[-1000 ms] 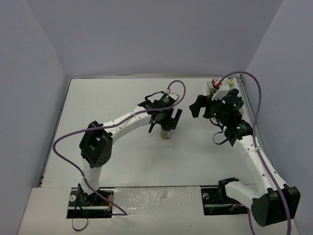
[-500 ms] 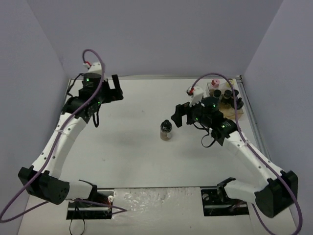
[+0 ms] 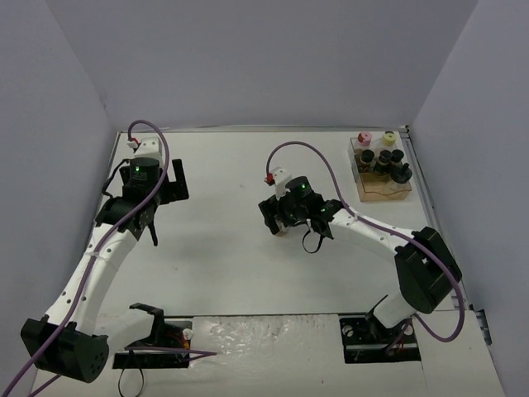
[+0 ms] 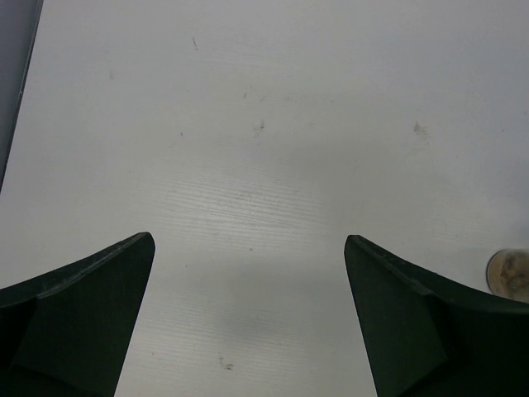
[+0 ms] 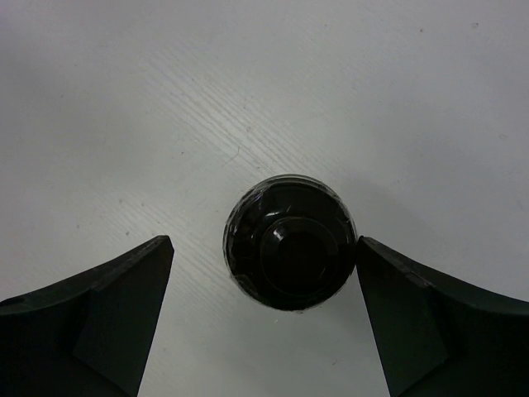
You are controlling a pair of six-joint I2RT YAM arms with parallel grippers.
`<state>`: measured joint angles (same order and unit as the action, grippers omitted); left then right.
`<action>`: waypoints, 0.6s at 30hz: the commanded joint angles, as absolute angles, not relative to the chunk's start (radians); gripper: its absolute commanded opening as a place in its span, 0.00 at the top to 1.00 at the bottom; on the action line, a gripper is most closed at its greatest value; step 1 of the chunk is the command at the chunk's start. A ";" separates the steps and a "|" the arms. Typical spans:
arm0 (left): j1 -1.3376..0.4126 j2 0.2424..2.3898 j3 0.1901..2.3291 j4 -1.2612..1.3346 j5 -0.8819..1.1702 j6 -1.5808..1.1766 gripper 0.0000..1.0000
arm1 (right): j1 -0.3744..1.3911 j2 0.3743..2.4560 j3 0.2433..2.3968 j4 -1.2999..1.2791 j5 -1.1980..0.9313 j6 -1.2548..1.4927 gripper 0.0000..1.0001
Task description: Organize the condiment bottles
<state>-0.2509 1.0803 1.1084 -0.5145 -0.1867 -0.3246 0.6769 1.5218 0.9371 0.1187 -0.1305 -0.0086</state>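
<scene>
right hand has reached the bottle; only wrist view shows fingers apart.

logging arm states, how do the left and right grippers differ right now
The right gripper has a black-capped bottle between its fingers; the left gripper has only bare table. The right gripper is mid-table; the left gripper is near its left edge. Both are open, pointing down.

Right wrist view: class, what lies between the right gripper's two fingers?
One black-capped condiment bottle, upright on the white table, shown in the right wrist view.
</scene>
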 commanded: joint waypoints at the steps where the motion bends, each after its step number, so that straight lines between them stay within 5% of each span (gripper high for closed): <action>1: -0.241 1.085 1.150 -0.446 -0.195 -0.301 0.03 | 0.686 1.564 0.976 0.217 -0.086 -0.012 0.21; 12: -0.236 1.085 1.147 -0.448 -0.193 -0.302 0.03 | 0.650 1.519 0.931 0.248 0.045 0.002 0.95; 18: -0.236 1.089 1.147 -0.447 -0.186 -0.304 0.03 | 0.474 1.347 0.922 0.186 0.135 0.079 1.00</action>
<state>-0.2409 1.0904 1.1084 -0.5102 -0.1844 -0.3168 0.6093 1.5242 0.9020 0.1549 0.0189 0.0233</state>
